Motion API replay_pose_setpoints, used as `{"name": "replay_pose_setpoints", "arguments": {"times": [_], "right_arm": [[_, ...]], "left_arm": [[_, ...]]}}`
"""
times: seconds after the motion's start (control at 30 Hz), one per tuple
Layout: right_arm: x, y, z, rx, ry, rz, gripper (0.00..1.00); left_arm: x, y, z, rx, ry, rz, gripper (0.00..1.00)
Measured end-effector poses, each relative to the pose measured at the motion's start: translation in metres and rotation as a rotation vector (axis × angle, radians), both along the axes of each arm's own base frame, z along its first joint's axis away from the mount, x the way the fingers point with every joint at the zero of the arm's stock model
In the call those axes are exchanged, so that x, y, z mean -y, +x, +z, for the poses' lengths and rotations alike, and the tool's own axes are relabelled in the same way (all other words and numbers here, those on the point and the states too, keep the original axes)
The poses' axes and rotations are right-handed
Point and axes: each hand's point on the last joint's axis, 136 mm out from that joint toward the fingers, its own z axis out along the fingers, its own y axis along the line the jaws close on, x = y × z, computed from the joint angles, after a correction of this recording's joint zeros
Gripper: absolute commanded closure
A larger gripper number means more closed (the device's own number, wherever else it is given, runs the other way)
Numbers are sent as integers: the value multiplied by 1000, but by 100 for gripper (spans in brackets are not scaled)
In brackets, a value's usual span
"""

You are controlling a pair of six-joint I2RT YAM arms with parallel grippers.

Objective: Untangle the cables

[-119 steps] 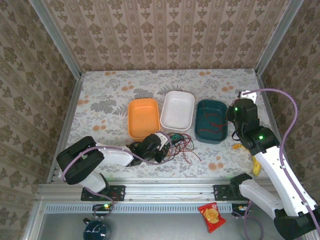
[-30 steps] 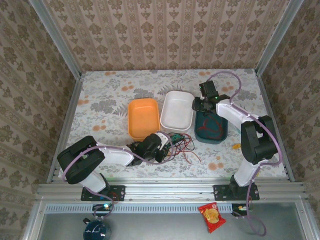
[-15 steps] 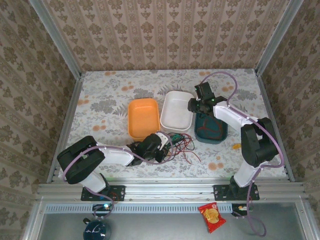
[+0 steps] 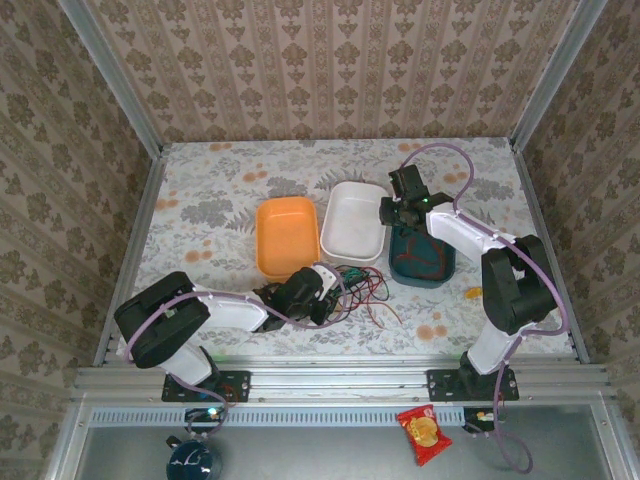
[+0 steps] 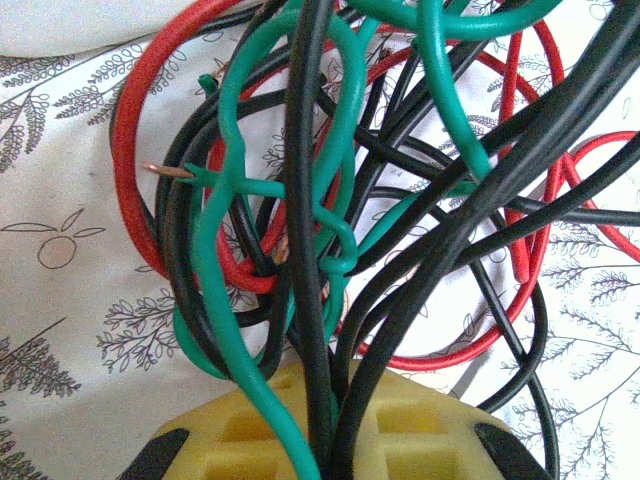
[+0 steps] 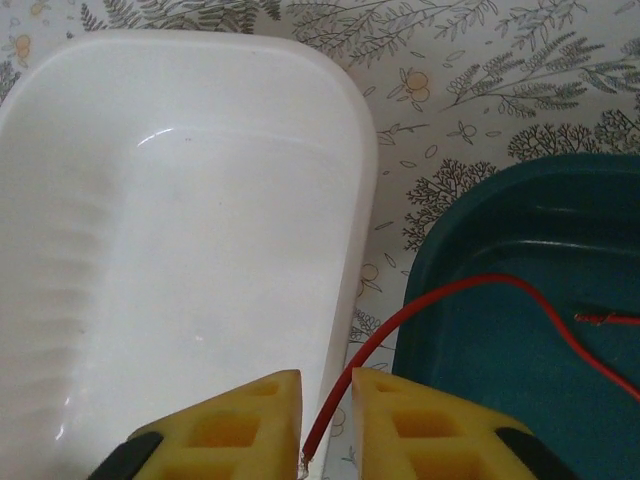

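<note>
Starting at the left: my left end effector (image 5: 318, 445) is down low on the tabletop (image 4: 210, 200), pads together and clamped on the cables (image 4: 360, 288). On the left wrist camera, black and green strands run straight into the yellow pads. Above them is a thick knot of red, green and black loops crossing over each other, with one bare copper tip poking out at 9 o'clock. That bundle sits at 6 o'clock from the white tub (image 4: 355, 222), and I count it as the bulk of the job, not yet sorted.

Moving right, the orange tub (image 4: 285, 235) is bare and so is the white one, so nothing has been dropped in either.

Further right, the teal tub (image 4: 440, 215) has red wire lying in it, so I judge at least one strand is freed and sorted. My right end effector (image 6: 326, 420) hangs at that tub's 11 o'clock corner, over the gap between white and teal. Its pads are nearly together with a red cable (image 6: 440, 290) running up between them and curving off into the teal tub at 3 o'clock. There's a sliver of gap showing, so I can't tell whether the wire is pinched or just passing through.

My read is that we're early: red has begun, while green and black have all to come.
</note>
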Motion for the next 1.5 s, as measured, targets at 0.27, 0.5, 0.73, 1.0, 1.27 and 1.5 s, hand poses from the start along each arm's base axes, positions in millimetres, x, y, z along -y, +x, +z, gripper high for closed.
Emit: {"name": "replay_pose_setpoints", "arguments": {"times": [0.27,0.5,0.73,1.0,1.27,1.5], "right_arm": [[3,-10,-13,-32,-10,0,96],[6,-17,-11,-28,-10,-2,100],[16,-27,3,20,-20,-24,100],[21,-33,12,47,-10,-24,69],[14,-31,2,14,10,-3,68],[3,-17,-7,-10,21,16,70]], "left_arm": [[0,0,0,0,0,0,90],[0,0,0,0,0,0,90],[0,0,0,0,0,0,90],[0,0,0,0,0,0,90],[0,0,0,0,0,0,90],[0,0,0,0,0,0,90]]}}
